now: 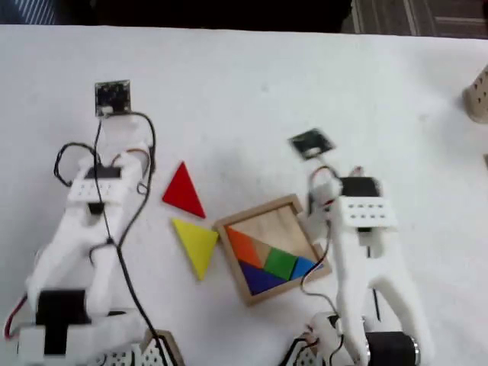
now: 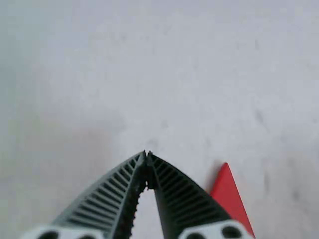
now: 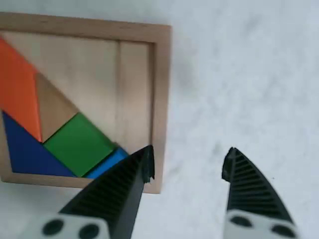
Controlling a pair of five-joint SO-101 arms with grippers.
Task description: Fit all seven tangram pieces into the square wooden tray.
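Note:
The square wooden tray (image 1: 259, 210) lies tilted at the table's centre front. It holds an orange piece (image 1: 245, 245), a green square (image 1: 280, 264), a dark blue triangle (image 1: 260, 279), a light blue piece (image 1: 303, 267) and a plain wooden triangle (image 3: 52, 112). Its far half is bare wood. A yellow triangle (image 1: 197, 242) lies just left of the tray, and a red triangle (image 1: 183, 191) sits beyond that. My left gripper (image 2: 147, 157) is shut and empty, beside the red triangle (image 2: 229, 196). My right gripper (image 3: 187, 162) stands open over the tray's right rim (image 3: 160, 99).
The white table (image 1: 252, 91) stretches far back. A perforated wooden object (image 1: 478, 95) stands at the right edge. Another wooden item (image 1: 166, 347) sits at the front by the left arm's base. Black cables (image 1: 122, 252) trail along the left arm.

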